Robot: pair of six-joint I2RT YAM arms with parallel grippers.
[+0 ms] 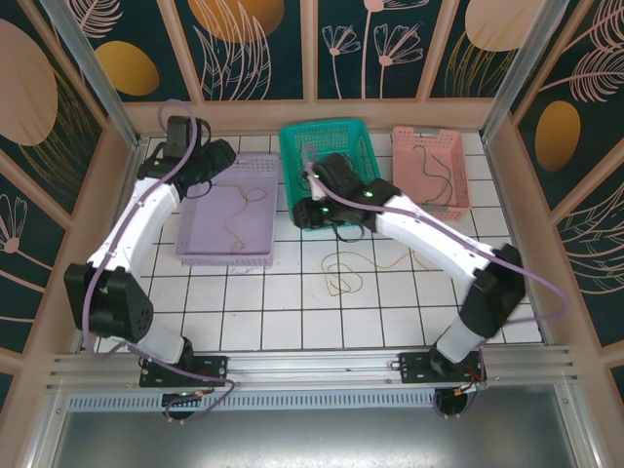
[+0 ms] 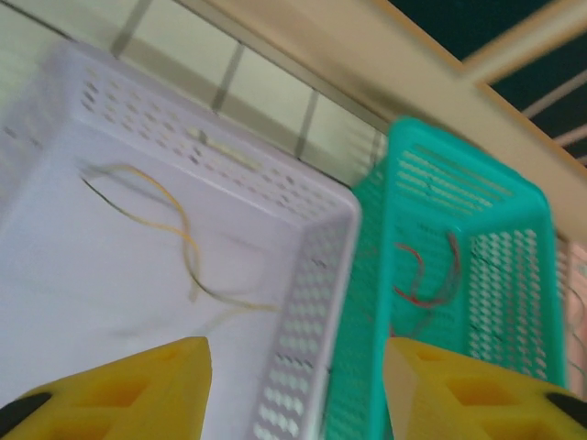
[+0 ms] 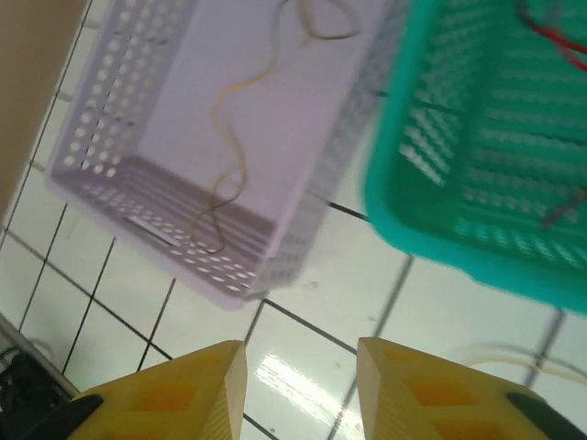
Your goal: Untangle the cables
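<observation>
**Baskets.** We observed three baskets along the far edge of the table (image 1: 273, 312). A lilac basket (image 1: 224, 259) stood toward the far left corner, a green basket (image 1: 363, 146) at the middle, and a pink basket (image 1: 458, 185) toward the far right corner. The lilac and green baskets stood just beside each other.

**Cables.** We found a yellow cable (image 1: 241, 208) lying loose on the floor of the lilac basket. A red cable (image 2: 424, 275) lay inside the green basket, and a dark cable (image 1: 436, 171) inside the pink basket. A pale looped cable (image 1: 343, 278) lay on the bare tiles near the middle of the table, in front of the green basket and apart from all three baskets.

**Left gripper** (image 2: 298, 385). We saw it over the far left corner of the lilac basket. Its fingers were set wide apart with nothing between them.

**Right gripper** (image 3: 301, 385). We saw it above the tiles at the near edges of the lilac and green baskets. Its fingers were parted by a narrower gap and held nothing.
</observation>
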